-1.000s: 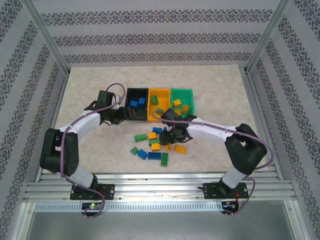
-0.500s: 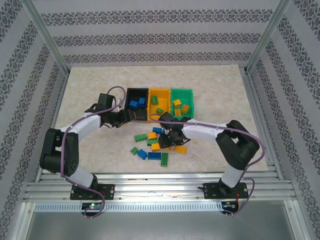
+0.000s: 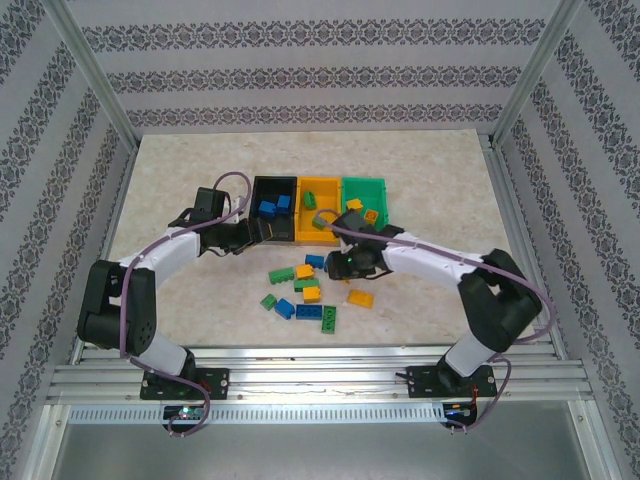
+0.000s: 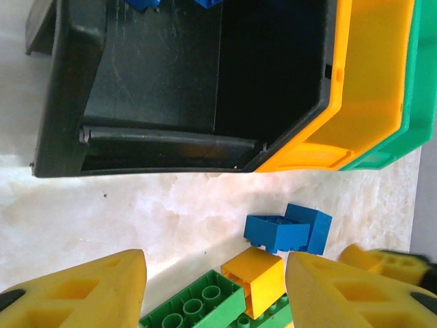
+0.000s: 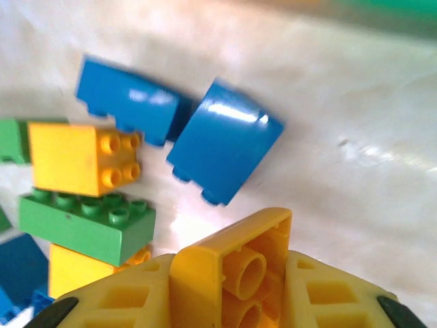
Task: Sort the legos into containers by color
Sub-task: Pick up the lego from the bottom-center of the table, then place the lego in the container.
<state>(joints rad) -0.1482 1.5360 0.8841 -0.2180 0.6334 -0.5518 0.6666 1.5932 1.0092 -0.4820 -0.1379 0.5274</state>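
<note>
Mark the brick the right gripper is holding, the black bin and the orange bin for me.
yellow brick [image 5: 232, 270]: right wrist view, its hollow underside.
black bin [image 4: 65, 89]: left wrist view, its left wall.
orange bin [image 4: 372, 75]: left wrist view, its side wall.

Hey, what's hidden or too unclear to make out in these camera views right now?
Left wrist: blue legos in the black bin are cut off by the top edge; their number is unclear.
Right wrist: the held yellow brick shows its hollow underside; its studded face is turned away.
Right wrist: a blue brick at bottom left is cut off by the frame edge.
Top external: the right gripper covers what it holds.
</note>
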